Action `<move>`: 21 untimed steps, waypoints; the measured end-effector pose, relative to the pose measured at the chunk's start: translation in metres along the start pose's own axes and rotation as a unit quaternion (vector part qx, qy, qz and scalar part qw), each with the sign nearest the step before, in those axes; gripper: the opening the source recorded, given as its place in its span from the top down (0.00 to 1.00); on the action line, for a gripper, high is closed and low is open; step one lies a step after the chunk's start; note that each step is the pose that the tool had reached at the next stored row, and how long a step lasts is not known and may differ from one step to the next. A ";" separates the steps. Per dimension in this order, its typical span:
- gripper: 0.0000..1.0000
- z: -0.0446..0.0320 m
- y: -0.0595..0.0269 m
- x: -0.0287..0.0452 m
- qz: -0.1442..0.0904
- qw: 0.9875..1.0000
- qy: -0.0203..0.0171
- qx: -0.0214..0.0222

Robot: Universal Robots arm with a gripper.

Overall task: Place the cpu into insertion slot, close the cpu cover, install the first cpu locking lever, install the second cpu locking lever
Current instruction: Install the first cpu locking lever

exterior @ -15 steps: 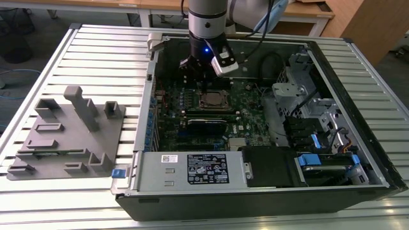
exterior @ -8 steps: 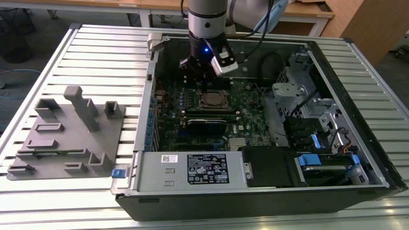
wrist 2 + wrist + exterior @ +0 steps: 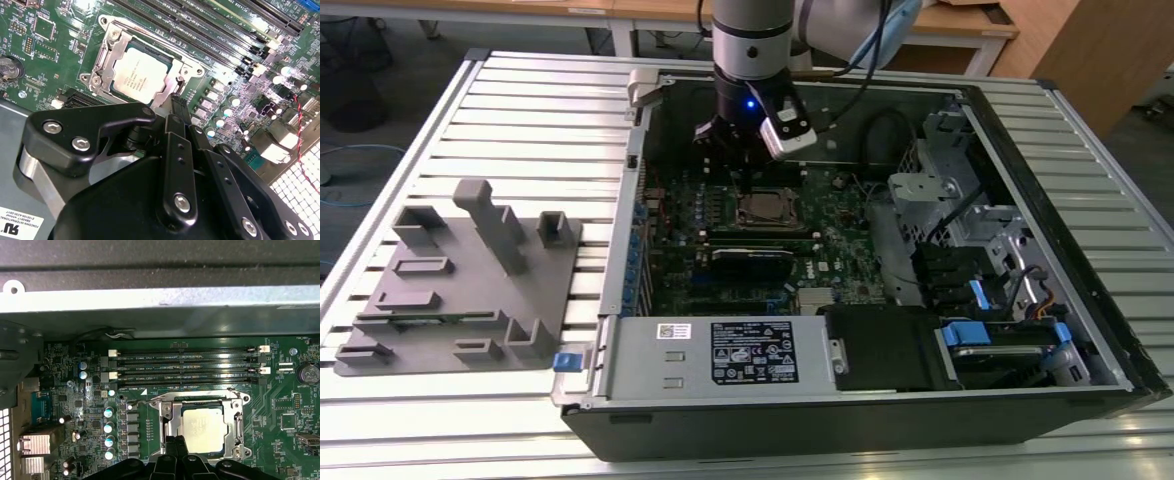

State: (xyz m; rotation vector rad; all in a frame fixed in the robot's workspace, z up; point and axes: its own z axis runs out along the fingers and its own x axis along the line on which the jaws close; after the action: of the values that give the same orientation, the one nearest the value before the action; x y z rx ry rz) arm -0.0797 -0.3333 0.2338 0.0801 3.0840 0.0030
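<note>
The cpu, a silvery square chip, lies flat in the insertion slot of the green motherboard. The cpu cover, a metal frame plate, lies down around the chip, which shows through its cut-out. A thin locking lever rod runs along one corner of the socket. My gripper hangs just above the socket's edge, beside the cover. Its fingers are pressed together with nothing visible between them.
The motherboard sits deep inside an open black computer case. Long memory slots and a row of capacitors lie close to the socket. A black card stands nearby. A grey fixture tray rests at the exterior view's left.
</note>
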 end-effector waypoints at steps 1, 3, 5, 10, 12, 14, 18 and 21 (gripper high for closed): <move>0.89 0.0000 0.0000 0.0000 0.000 1.000 0.000 0.000; 0.89 0.0000 0.0000 0.0000 0.000 1.000 0.000 0.000; 0.89 0.0000 0.0000 0.0001 0.000 1.000 0.000 0.000; 0.89 -0.0003 -0.0003 0.0054 0.000 1.000 0.000 0.000; 0.89 -0.0005 -0.0004 0.0082 0.000 1.000 0.000 0.000; 0.89 -0.0006 -0.0006 0.0112 0.000 1.000 0.000 0.000; 0.89 -0.0008 -0.0009 0.0164 0.000 1.000 0.000 0.000; 0.89 -0.0009 -0.0009 0.0180 0.000 1.000 0.000 0.000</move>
State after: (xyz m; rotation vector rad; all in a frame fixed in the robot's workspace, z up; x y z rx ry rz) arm -0.0978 -0.3333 0.2337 0.0801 3.0840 0.0031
